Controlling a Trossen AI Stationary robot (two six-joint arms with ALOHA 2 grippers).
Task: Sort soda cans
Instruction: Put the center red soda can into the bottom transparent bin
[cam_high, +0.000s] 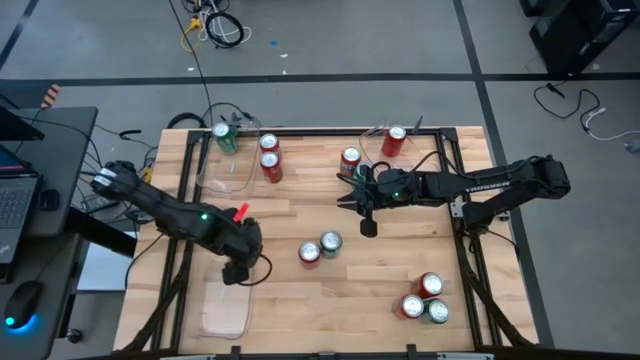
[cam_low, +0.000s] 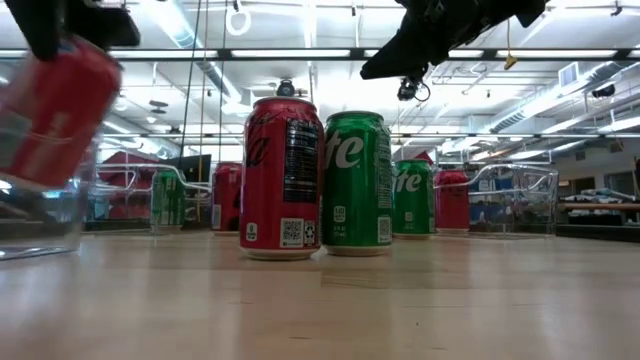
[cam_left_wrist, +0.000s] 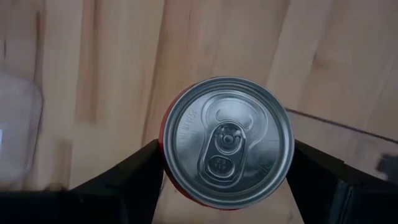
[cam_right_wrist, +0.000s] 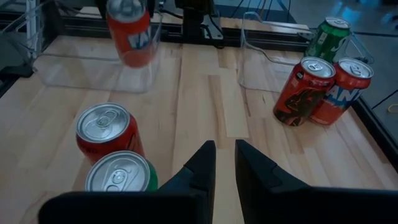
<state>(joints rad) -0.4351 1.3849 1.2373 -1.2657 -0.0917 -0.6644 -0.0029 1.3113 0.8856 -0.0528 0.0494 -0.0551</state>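
My left gripper (cam_high: 237, 268) is shut on a red soda can (cam_left_wrist: 227, 144) near the table's left front, beside a clear tray (cam_high: 225, 312). The low view shows this can (cam_low: 58, 100) in the air and tilted. My right gripper (cam_high: 347, 194) hovers open by a narrow gap over the table's middle, touching nothing. A red can (cam_high: 309, 254) and a green can (cam_high: 331, 243) stand together on their bases, left of and nearer than it. Other cans stand at the far left (cam_high: 270, 165), far middle (cam_high: 350, 158) and near right (cam_high: 411, 305). My left gripper pinches the red can between its two fingers (cam_left_wrist: 134, 171), one on each side of the can's side wall (cam_left_wrist: 164, 140) below the silver top. The fingers come from above, pointing down. The can is lifted clear of the table and hangs tilted.
A clear tray at the far left (cam_high: 228, 170) holds a green can (cam_high: 222, 132); another at the far right (cam_high: 375, 135) holds a red can (cam_high: 395, 138). Two red cans and a green one (cam_high: 437, 311) cluster near right. Bare wood lies in the near middle.
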